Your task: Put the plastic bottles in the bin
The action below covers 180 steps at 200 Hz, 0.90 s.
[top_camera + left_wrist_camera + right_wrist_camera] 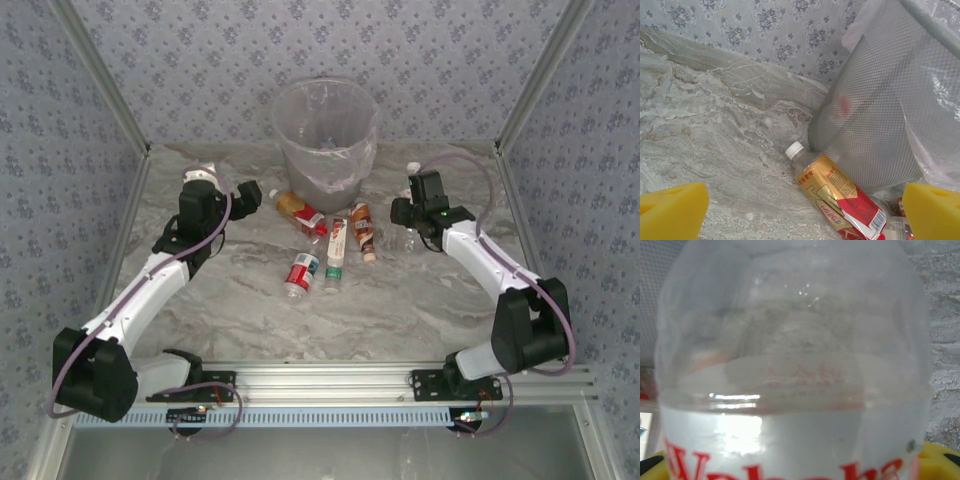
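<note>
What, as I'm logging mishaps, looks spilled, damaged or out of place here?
No spill or damage shows. Several plastic bottles lie on their sides on the table before the bin; the gold-and-red-labelled bottle lies beside its mesh wall.

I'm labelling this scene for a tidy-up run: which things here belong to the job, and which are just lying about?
Belongs to the job: bin, gold-and-red bottle, brown bottle, white-and-green bottle, red-label bottle, clear bottle gripped by the right fingers.

Just surroundings: marble table, patterned walls, aluminium rail.
</note>
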Motion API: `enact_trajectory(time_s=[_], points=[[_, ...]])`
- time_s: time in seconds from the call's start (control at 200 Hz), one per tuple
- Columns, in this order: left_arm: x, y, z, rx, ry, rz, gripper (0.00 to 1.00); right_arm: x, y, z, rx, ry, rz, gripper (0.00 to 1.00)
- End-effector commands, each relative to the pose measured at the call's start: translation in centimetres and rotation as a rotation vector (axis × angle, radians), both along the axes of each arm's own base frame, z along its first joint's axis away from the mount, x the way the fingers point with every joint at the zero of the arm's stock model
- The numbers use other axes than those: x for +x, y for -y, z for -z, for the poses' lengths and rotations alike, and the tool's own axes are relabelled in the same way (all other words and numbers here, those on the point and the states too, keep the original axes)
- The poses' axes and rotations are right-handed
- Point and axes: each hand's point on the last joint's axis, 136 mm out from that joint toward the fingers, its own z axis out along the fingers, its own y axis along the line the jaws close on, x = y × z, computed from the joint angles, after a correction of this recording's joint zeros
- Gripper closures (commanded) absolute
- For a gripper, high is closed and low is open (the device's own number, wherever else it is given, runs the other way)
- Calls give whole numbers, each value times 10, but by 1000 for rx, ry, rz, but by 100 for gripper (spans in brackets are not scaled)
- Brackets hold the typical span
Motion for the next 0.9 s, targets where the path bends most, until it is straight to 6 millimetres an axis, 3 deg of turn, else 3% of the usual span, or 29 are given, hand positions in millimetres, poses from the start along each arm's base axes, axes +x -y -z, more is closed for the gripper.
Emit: enact_trajectory(time_s=[0.0,0.475,0.525,0.555,0.665,0.894], points=[[-3,-11,-9,-2,38,-39,1,0,-4,-24,64,73,7,43],[-4,-14,-7,-39,27,-36,1,5,-25,-114,147,264,-80,43],[-4,-13,-7,-43,32,-30,1,5,-30,-119,148,274,-101,43],[-4,-13,-7,-46,34,-27,0,8,-34,-139,156,313,-113,43],[-4,-15,-6,-53,26,-32,1,13,-47,-163,166,357,-164,43],[-4,-20,-2,-69,14,-33,1,24,-80,-200,202,421,-263,43]])
